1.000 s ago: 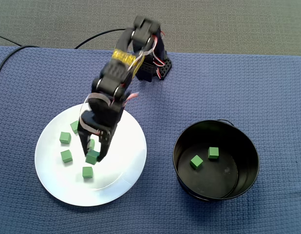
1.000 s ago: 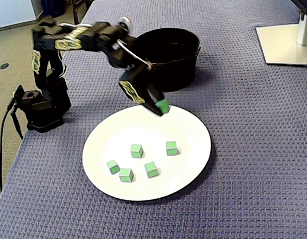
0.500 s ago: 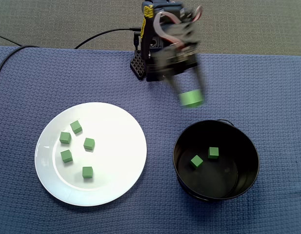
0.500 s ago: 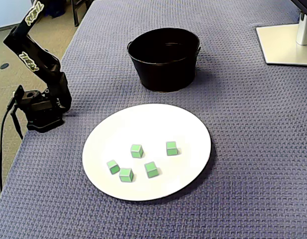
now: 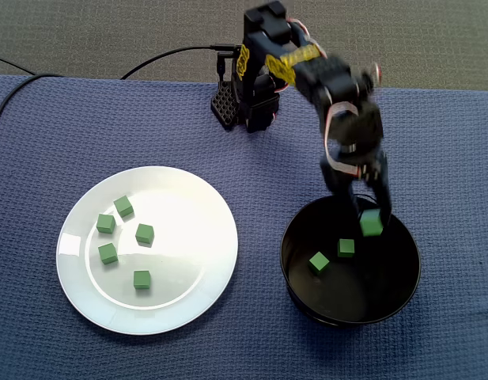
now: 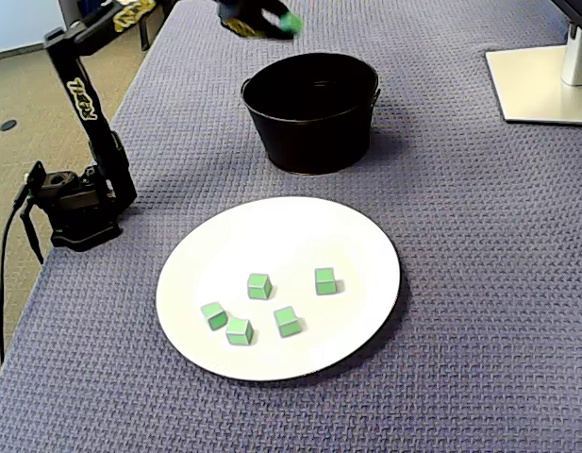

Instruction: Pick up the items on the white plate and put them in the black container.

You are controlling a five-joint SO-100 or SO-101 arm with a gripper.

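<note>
Yellow lettering [image 6: 84,93] on the arm [image 6: 100,142], too small to read

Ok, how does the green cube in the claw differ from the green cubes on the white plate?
The held cube is pinched in the claw, up in the air over the black container; the plate cubes lie loose on the white plate. The held cube is single; the plate cubes number five. Shared: green colour and cube shape, seemingly alike in size.
</note>
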